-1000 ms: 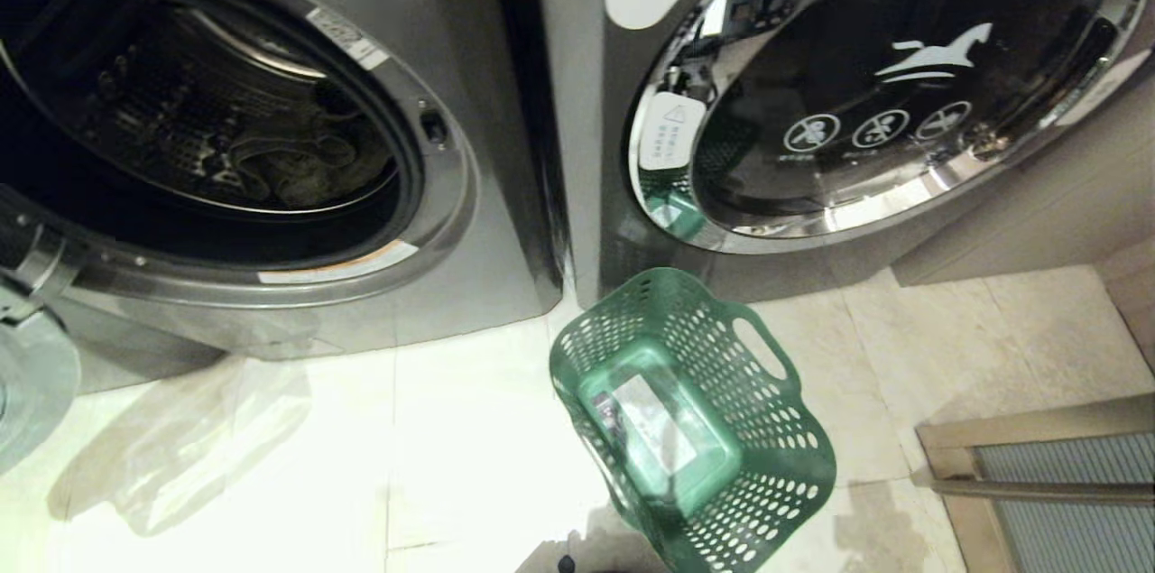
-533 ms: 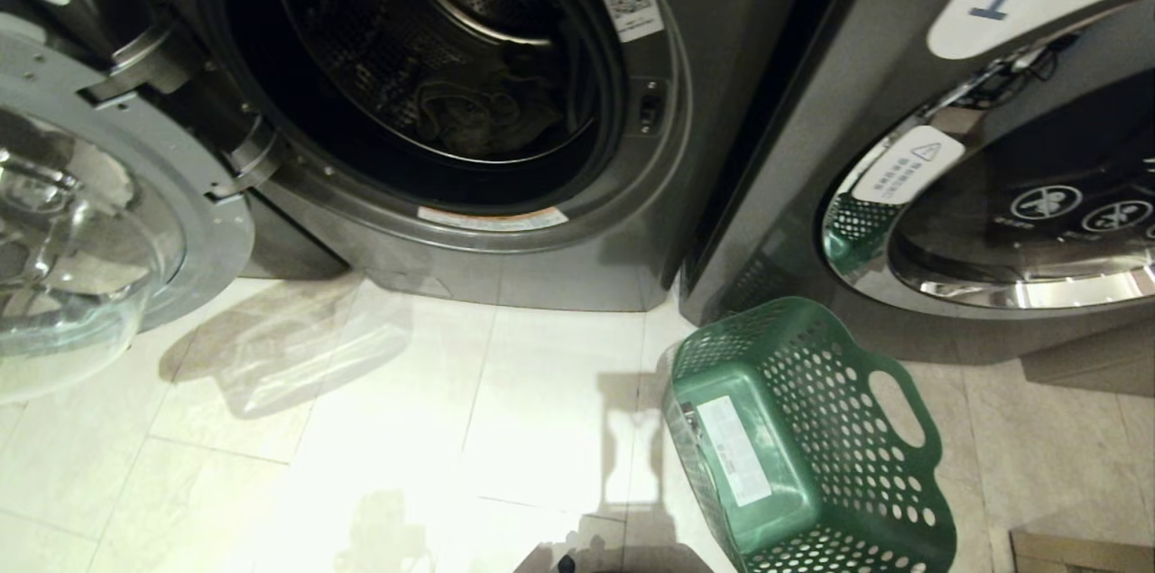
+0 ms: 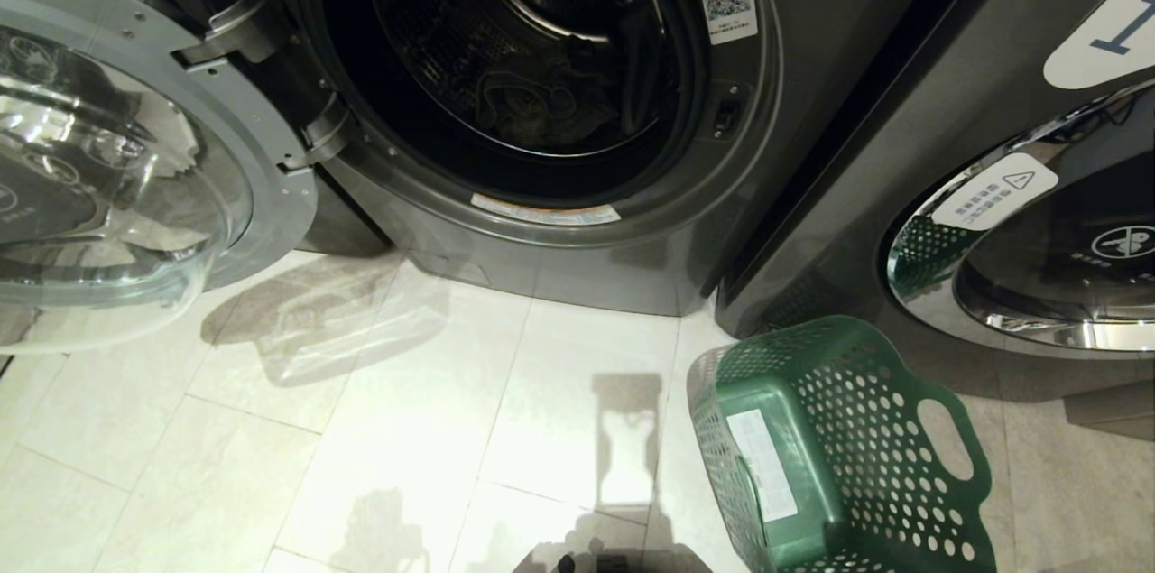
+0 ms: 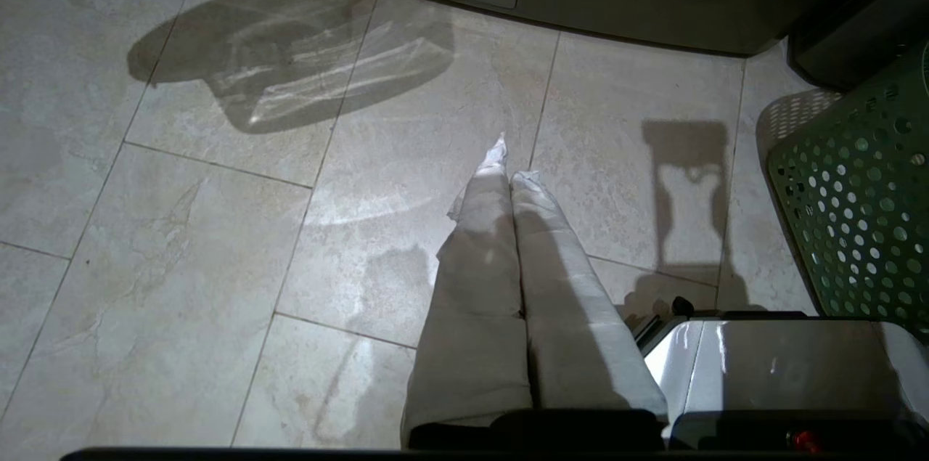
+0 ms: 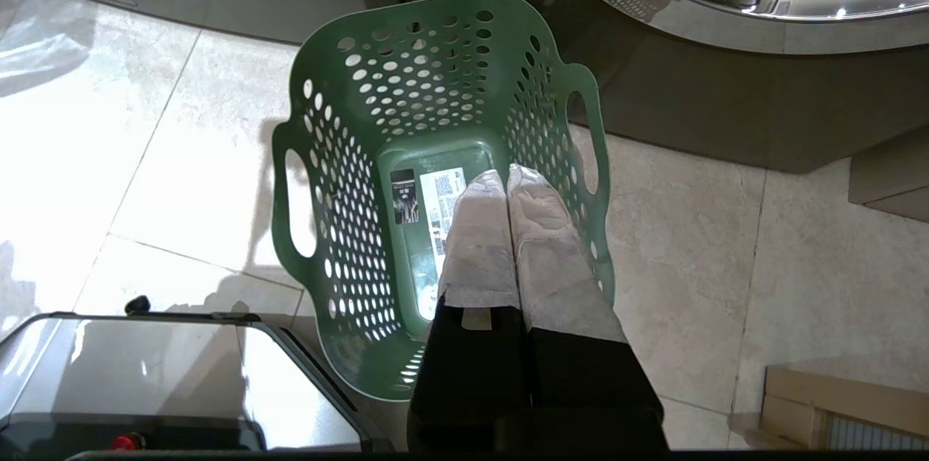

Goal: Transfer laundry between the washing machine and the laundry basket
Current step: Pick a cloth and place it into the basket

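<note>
Nothing is moved yet: the crumpled dark laundry [image 3: 532, 108] lies inside the open grey washing machine [image 3: 541, 86] at the top middle, the green holey plastic basket [image 3: 839, 456] sits empty lower right, and the left hand [image 4: 512, 170] and right hand [image 5: 508, 181] are clenched, holding nothing.

The head camera looks forward and down from high up, at the open washing machine [image 3: 541, 77], the tiled floor [image 3: 361, 429] and the green basket [image 3: 839, 456] to the right. The left wrist camera points down at the floor, close to it, with the basket at one edge [image 4: 856, 207]. The right wrist camera looks straight down into the basket [image 5: 435, 156]. All three views share the basket and the floor.
</note>
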